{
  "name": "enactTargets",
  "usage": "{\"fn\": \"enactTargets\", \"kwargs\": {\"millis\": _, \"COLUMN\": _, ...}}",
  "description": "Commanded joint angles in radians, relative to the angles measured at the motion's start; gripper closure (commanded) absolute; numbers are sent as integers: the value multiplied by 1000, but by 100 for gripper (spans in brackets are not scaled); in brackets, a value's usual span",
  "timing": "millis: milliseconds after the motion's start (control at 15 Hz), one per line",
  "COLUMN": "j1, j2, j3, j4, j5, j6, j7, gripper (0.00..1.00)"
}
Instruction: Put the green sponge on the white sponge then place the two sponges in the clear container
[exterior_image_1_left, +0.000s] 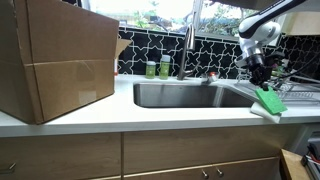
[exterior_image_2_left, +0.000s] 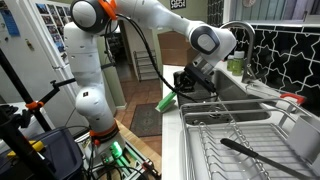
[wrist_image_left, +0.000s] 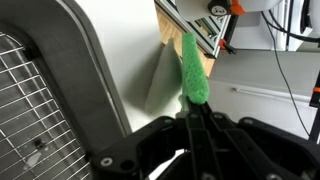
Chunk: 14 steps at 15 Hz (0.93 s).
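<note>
My gripper (exterior_image_1_left: 259, 76) is shut on the green sponge (exterior_image_1_left: 270, 100), which hangs edge-down from the closed fingers just right of the sink. In the wrist view the green sponge (wrist_image_left: 193, 68) sticks out past the gripper (wrist_image_left: 193, 108), its lower end touching or just above the white sponge (wrist_image_left: 160, 85). That white sponge (exterior_image_1_left: 264, 113) lies tilted on the counter, jutting out over the front edge. From the other side, the green sponge (exterior_image_2_left: 166, 101) points down off the gripper (exterior_image_2_left: 181, 88). I cannot make out the clear container in any view.
A large cardboard box (exterior_image_1_left: 55, 55) stands on the counter beside the steel sink (exterior_image_1_left: 185, 95). Behind the sink are the faucet (exterior_image_1_left: 187, 45) and two green bottles (exterior_image_1_left: 158, 68). A wire dish rack (exterior_image_2_left: 240, 130) holds a black utensil (exterior_image_2_left: 250, 150).
</note>
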Motion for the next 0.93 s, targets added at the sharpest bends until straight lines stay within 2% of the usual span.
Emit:
{"fn": "enactTargets", "kwargs": {"millis": 0, "j1": -24, "j2": 27, "j3": 5, "j4": 14, "j5": 4, "j6": 67, "j7": 58, "gripper": 96}}
{"fn": "enactTargets", "kwargs": {"millis": 267, "j1": -37, "j2": 25, "j3": 6, "j4": 22, "j5": 7, "j6": 68, "j7": 85, "gripper": 96}}
{"fn": "enactTargets", "kwargs": {"millis": 867, "j1": -31, "j2": -82, "j3": 11, "j4": 54, "j5": 81, "j6": -140, "j7": -57, "gripper": 96}}
